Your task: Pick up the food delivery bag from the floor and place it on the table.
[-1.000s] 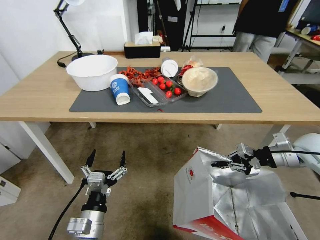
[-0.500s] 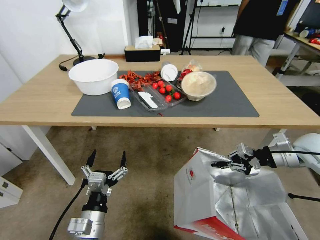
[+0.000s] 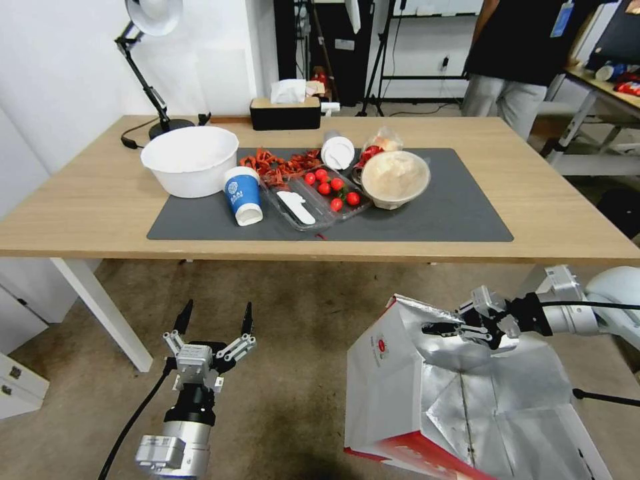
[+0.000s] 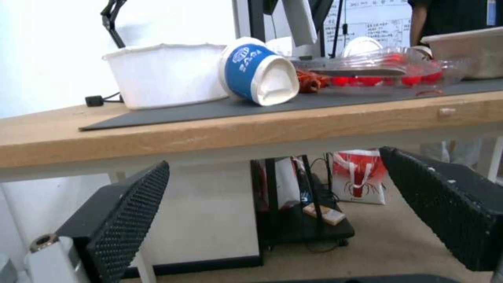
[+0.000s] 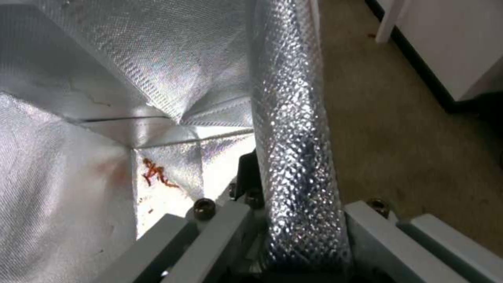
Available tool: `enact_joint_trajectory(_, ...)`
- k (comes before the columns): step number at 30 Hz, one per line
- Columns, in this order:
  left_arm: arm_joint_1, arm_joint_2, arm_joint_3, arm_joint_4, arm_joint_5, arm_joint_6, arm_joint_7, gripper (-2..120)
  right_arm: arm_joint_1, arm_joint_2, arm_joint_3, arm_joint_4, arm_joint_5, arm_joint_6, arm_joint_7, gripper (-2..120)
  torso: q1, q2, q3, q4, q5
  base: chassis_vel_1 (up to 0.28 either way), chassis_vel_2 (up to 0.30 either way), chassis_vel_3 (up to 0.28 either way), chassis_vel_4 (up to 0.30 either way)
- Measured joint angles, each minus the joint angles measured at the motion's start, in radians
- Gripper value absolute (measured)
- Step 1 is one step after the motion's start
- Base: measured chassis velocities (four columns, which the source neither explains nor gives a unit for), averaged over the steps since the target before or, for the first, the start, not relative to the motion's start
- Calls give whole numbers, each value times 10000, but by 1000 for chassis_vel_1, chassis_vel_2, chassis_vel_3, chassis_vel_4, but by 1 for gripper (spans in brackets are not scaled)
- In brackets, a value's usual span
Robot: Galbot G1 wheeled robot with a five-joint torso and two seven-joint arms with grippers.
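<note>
Bag (image 3: 400, 393) pinched by its foil rim in right gripper (image 3: 445, 328), jaws clamped on it to hoist it off floor (image 3: 300, 333) below table (image 3: 567, 220), while left gripper (image 3: 213, 323) waiting spread wide and empty.

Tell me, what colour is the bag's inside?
Shiny silver foil, clearest in the right wrist view of the food delivery bag.

White foil-lined bag (image 3: 400, 393) open, tilted, below table (image 3: 100, 213) edge.
</note>
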Motion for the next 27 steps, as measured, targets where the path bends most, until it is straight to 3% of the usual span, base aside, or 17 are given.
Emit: enact_joint_trajectory(27, 126, -31, -13, -107, 84, -12, 75, 100, -62, -2, 48, 100, -17, 28, -22, 0, 505, 1188, 684, 0, 0, 0, 0, 0, 0)
